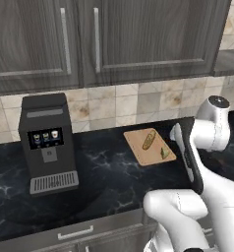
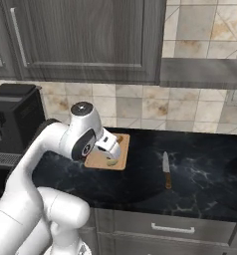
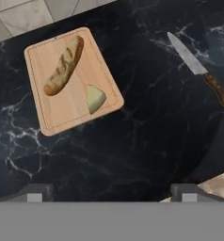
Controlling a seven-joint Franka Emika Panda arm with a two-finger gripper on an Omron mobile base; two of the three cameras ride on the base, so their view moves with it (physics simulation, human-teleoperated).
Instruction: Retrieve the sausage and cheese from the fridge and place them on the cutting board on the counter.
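The light tan cutting board (image 3: 62, 110) lies on the black marble-look counter (image 3: 132, 141) near the tiled back wall. A pale yellow wedge of cheese (image 3: 96, 98) rests on the board near its edge, seen from the base cameras as cheese (image 1: 165, 153) and cheese (image 2: 112, 162). My gripper (image 3: 111, 195) hovers above the counter beside the board. It is open, its two fingertips far apart with nothing between them. The fridge is out of view.
A long tan sausage lies on the board beside the cheese. A knife (image 3: 198, 70) with a wooden handle lies on the counter to the board's right. A black coffee machine (image 1: 47, 142) stands at the left, under dark wall cabinets (image 1: 104, 39).
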